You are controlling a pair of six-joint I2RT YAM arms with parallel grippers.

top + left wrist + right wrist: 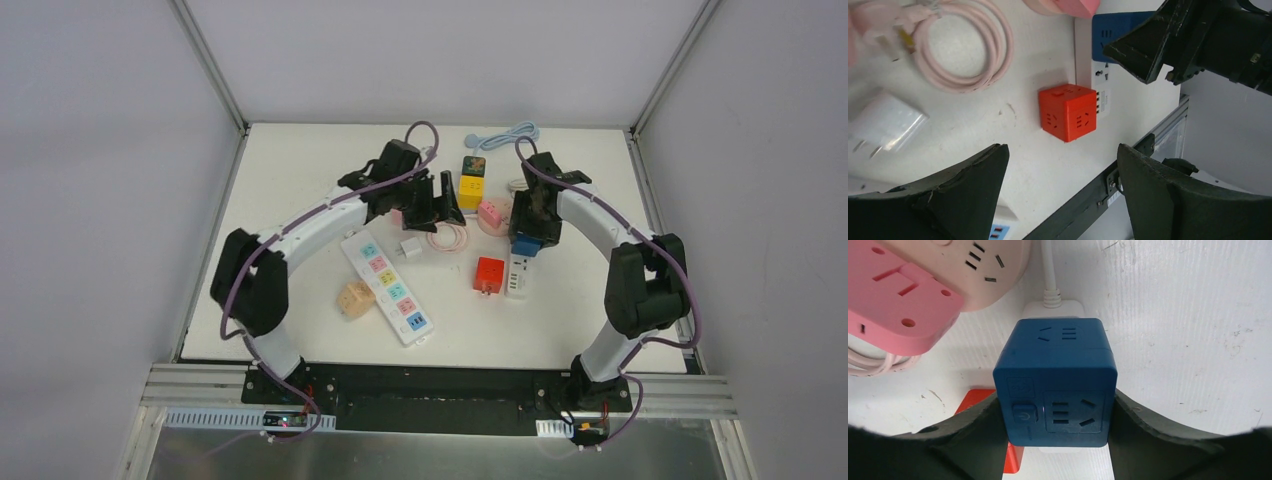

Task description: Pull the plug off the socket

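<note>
A blue cube plug [1058, 380] sits on the cable end of a white socket strip [1055, 307]. My right gripper [1055, 400] is shut on the cube, one finger pressed against each side. From above, the blue cube [526, 245] shows just under the right gripper [527, 232], on the strip [516, 277]. My left gripper [1062, 150] is open and empty, held above the table near a red cube [1068, 112]. It sits left of the right gripper [436, 205]. The blue cube [1115, 30] also shows in the left wrist view.
A red cube socket [488, 274] lies just left of the white strip. A pink cube socket [490, 213] on a round base, a pink coiled cable [963, 45], a white charger [410, 248], a yellow cube [471, 188], a long multi-coloured strip [388, 286] and a wooden cube [354, 298] lie around.
</note>
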